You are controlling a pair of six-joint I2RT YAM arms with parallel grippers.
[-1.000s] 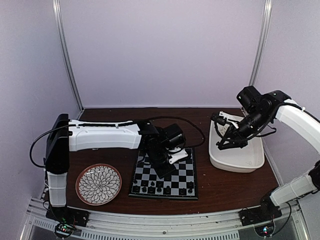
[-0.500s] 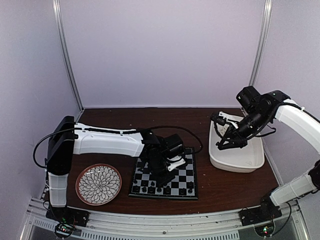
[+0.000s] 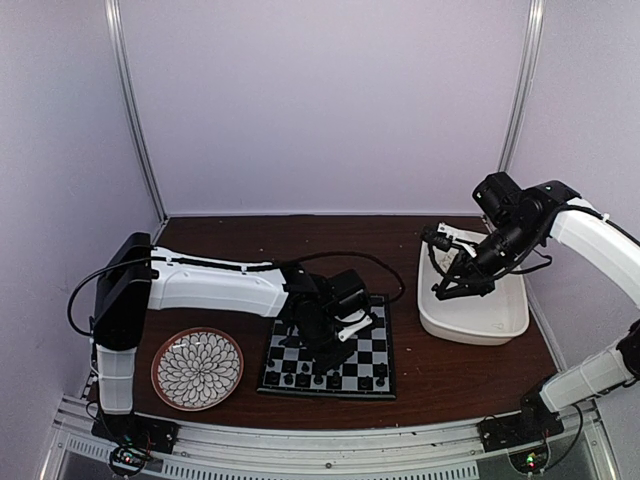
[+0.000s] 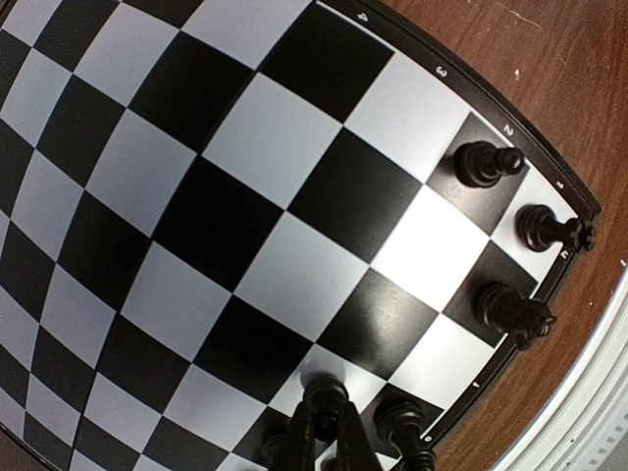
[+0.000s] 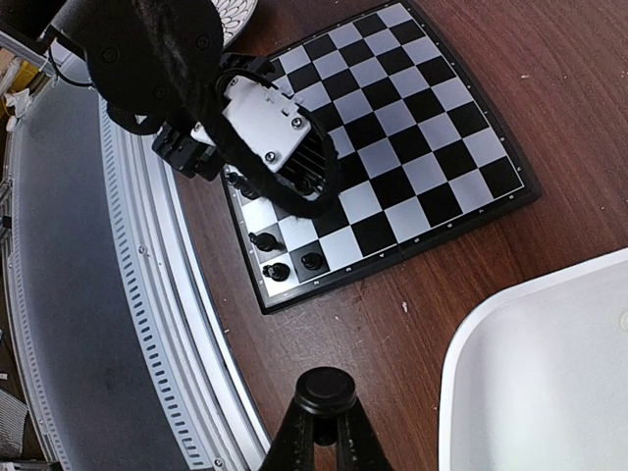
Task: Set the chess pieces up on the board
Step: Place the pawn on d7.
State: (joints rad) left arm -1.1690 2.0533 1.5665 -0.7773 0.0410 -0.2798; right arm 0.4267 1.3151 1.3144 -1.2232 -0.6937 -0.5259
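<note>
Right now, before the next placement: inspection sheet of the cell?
Surface: dark brown wood table.
Job's things: board; black chess pieces standing along its near edge.
Clutter: flower-patterned plate, white tub.
Grippers: left gripper shut on black piece over the board; right gripper shut on round-topped piece by the tub.
Cables: black cable loops off left arm.
Surroundings: pale walls, metal rail at near edge.

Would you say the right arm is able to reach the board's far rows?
Probably yes: the right gripper hovers by the tub beside the board, whose far rows lie bare; the left gripper occupies the near rows.
</note>
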